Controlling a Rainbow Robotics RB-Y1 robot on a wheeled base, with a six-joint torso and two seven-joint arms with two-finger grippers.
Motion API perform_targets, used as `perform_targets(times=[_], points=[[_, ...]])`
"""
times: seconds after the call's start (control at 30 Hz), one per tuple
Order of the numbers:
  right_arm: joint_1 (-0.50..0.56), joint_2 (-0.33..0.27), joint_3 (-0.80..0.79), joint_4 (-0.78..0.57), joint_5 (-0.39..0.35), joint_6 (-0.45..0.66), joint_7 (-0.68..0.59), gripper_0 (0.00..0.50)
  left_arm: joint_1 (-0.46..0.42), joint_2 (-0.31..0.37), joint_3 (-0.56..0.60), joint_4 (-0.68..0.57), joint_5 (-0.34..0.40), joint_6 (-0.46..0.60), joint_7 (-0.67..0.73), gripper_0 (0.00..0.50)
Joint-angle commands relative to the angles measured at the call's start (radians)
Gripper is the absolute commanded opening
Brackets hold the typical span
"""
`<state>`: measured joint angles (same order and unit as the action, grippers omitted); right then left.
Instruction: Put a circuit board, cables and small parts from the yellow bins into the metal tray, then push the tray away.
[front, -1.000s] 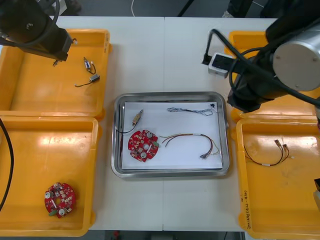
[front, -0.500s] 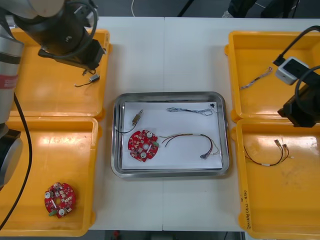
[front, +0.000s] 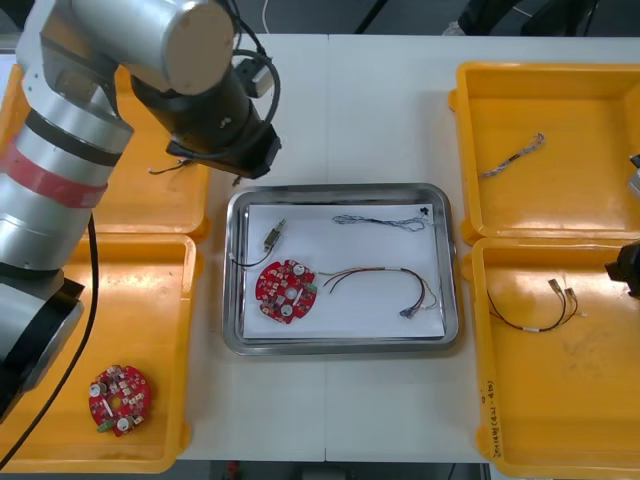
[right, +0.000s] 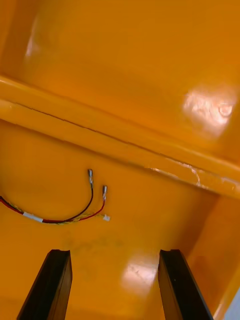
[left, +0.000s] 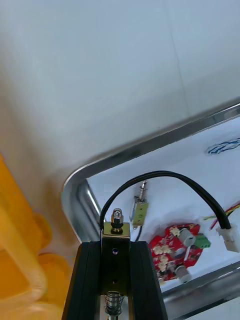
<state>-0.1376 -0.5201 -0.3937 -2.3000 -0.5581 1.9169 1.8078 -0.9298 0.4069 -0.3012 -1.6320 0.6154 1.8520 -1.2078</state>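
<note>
Clamping a small metal part (left: 116, 231) in its wrist view: left pincer (left: 116, 247).

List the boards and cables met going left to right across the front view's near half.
Circuit board in near-left bin → second circuit board in tray → red and yellow cable in tray → further cable in near-right bin.

"What lies under everything?"
"A pale, matte counter (front: 380, 110), with a thin seam (front: 328, 110) running down its middle."
"And beyond its far edge?"
"Dark grey floor (front: 310, 15), with a white cord (front: 266, 14) looping across it."
</note>
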Motion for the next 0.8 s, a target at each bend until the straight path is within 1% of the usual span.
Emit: perform_targets(times=[0.03, 0.3, 0.47, 0.53, 0.8], points=[[0.056, -0.029, -0.028, -0.041, -0.022, 0.003, -0.074, 0.5, -0.035, -0.028, -0.087, -0.006, 0.014, -0.043, 0.067, 0.0], [0.081, -0.014, -0.051, -0.047, -0.057, 0.003, -0.216, 0.5, -0.035, -0.066, -0.17, 0.073, 0.015, -0.139, 0.08, 0.001], [0.095, -0.012, -0.086, -0.05, -0.129, 0.003, -0.34, 0.5, -0.035, -0.094, -0.22, 0.139, 0.006, -0.215, 0.086, 0.0], [0.099, -0.015, -0.091, -0.052, -0.147, 0.003, -0.358, 0.5, -0.035, -0.099, -0.234, 0.158, 0.004, -0.235, 0.088, 0.0], [0.122, -0.038, -0.103, -0.065, -0.14, 0.003, -0.378, 0.5, -0.035, -0.114, -0.308, 0.23, 0.0, -0.301, 0.088, 0.0]])
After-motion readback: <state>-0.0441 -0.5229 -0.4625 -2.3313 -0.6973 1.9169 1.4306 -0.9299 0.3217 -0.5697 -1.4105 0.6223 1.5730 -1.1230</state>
